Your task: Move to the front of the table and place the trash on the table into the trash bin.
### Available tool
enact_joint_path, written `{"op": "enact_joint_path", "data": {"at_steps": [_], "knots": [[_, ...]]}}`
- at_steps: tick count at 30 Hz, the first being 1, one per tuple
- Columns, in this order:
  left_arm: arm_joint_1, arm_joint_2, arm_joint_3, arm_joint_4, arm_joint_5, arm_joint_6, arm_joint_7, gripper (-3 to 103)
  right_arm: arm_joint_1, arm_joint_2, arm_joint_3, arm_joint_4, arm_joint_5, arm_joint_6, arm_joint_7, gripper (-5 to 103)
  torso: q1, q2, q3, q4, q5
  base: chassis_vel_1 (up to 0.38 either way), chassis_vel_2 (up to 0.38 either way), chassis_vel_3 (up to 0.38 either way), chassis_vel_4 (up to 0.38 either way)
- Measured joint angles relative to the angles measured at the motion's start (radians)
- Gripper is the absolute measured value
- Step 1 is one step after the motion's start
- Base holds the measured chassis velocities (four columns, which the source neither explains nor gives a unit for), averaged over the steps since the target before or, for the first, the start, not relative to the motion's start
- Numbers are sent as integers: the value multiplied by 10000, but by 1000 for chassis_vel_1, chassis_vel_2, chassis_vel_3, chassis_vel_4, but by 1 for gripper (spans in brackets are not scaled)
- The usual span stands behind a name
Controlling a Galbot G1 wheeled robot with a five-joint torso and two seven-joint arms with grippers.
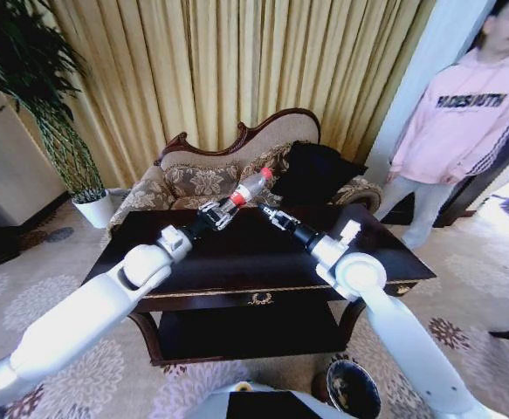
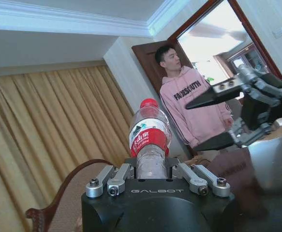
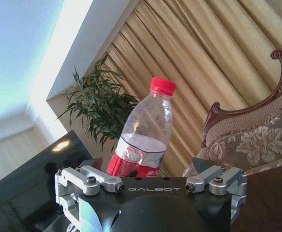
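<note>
The robot stands at the front of the dark shiny surface (image 1: 237, 262). Both white arms reach out over it, and they lean in toward each other.

The left arm stretches up and forward from the low left side. Its left pincer (image 1: 222, 212) is closed tight around the bottom part of the bottle (image 1: 251, 187). The bottle is clear, with a red cap and a red label. It is held up in the air above the surface, tilted, with the cap pointing up and away toward the sofa (image 1: 237, 170). In the left wrist view the bottle (image 2: 150, 140) sticks straight out from between the fingers.

The right arm comes up from the low right side and bends at the wrist. The right pincer (image 1: 272, 215) is near the bottle, with its fingers spread apart and nothing in them.

The trash bin (image 1: 353, 388) sits on the carpet (image 1: 464, 288), low down by the robot's right side, in front of the surface.
</note>
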Motion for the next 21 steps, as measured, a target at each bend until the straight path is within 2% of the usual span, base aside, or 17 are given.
{"op": "enact_joint_path", "data": {"at_steps": [7, 21], "knots": [[-534, -417, 946, 34, -52, 167, -147, 29, 178, 110, -29, -237, -405, 15, -156, 100, 0, 0, 0, -2, 0, 0, 0, 0, 0], [-887, -731, 1818, -6, -38, 221, -235, 28, 349, 121, -49, -398, -723, 46, -375, 100, -2, 2, 0, -1, 0, 0, 0, 0, 0]]}}
